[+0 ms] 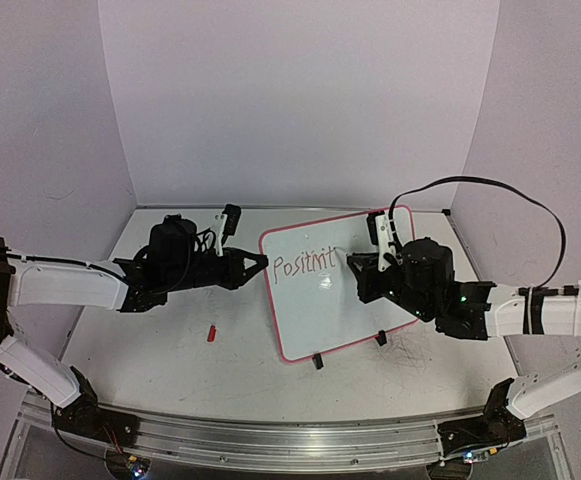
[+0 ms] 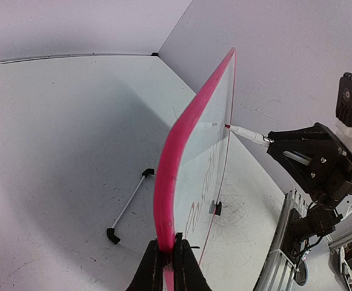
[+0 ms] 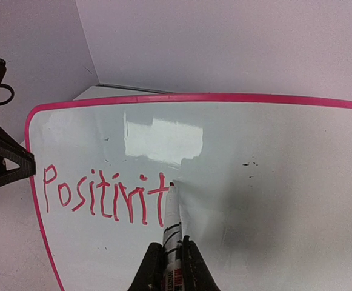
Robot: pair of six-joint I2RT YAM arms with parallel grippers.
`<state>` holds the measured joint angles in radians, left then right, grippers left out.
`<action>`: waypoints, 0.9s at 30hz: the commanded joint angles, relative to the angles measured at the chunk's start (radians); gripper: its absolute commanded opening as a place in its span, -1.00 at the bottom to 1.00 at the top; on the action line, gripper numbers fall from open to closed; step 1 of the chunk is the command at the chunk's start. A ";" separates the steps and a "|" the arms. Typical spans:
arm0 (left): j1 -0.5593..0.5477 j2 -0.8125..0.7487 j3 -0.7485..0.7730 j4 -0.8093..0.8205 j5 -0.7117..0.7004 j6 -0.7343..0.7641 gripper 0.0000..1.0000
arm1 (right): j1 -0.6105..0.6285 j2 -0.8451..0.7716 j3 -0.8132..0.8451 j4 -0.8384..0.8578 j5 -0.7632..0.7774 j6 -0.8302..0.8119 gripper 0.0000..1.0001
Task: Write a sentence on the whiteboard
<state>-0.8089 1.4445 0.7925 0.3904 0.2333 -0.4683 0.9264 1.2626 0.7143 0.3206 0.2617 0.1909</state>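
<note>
The left gripper point(image 2: 167, 253) clamps the whiteboard point(image 2: 185, 142) by its pink frame. The right gripper point(image 3: 173, 254) pinches a marker point(image 3: 172, 221), its tip touching the red lettering point(image 3: 103, 197).

The rectangular white whiteboard point(image 3: 272, 200) is super glossy, glare bouncing right off it, and its thin pink frame point(image 2: 167, 182) looks like smooth plastic. The white table point(image 2: 54, 157) under it is matt and scuffed, with a dull metal rail point(image 1: 270, 440) along its near edge.
</note>
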 commanded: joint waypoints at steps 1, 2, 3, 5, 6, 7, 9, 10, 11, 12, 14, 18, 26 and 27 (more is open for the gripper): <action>0.008 -0.037 0.022 0.005 -0.031 0.036 -1.00 | 0.000 0.007 0.003 0.015 0.002 0.004 -1.00; 0.008 -0.038 0.022 0.005 -0.032 0.035 -1.00 | -0.001 0.008 0.002 0.013 0.007 0.004 -1.00; 0.008 -0.038 0.022 0.004 -0.031 0.036 -1.00 | -0.001 0.009 0.001 0.011 0.014 0.004 -1.00; 0.008 -0.038 0.022 0.004 -0.031 0.034 -1.00 | 0.000 0.011 -0.002 0.005 0.023 0.006 -1.00; 0.008 -0.038 0.022 0.004 -0.031 0.035 -1.00 | 0.000 0.011 -0.004 0.002 0.026 0.006 -1.00; 0.008 -0.038 0.022 0.004 -0.031 0.035 -1.00 | 0.000 0.011 -0.006 -0.001 0.028 0.007 -1.00; 0.008 -0.036 0.024 0.004 -0.031 0.036 -1.00 | 0.000 0.015 -0.008 -0.004 0.030 0.007 -1.00; 0.008 -0.035 0.024 0.004 -0.031 0.036 -1.00 | 0.000 0.014 -0.009 -0.007 0.029 0.007 -1.00; 0.008 -0.034 0.027 0.004 -0.030 0.035 -1.00 | 0.000 0.015 -0.011 -0.008 0.029 0.007 -1.00; 0.007 -0.032 0.028 0.004 -0.029 0.034 -1.00 | -0.001 0.014 -0.011 -0.010 0.029 0.007 -1.00; 0.008 -0.029 0.032 0.003 -0.028 0.035 -1.00 | 0.000 0.013 -0.011 -0.014 0.030 0.007 -1.00; 0.008 -0.026 0.035 0.003 -0.026 0.034 -1.00 | 0.001 0.003 -0.016 -0.027 0.028 0.011 -1.00; 0.008 -0.022 0.037 0.002 -0.025 0.037 -1.00 | -0.001 -0.014 -0.048 -0.053 0.015 0.035 -1.00; 0.008 -0.022 0.037 0.002 -0.025 0.037 -1.00 | -0.001 -0.017 -0.051 -0.055 0.015 0.038 -1.00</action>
<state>-0.8089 1.4445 0.7925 0.3897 0.2329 -0.4686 0.9264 1.2655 0.6840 0.2958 0.2697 0.2073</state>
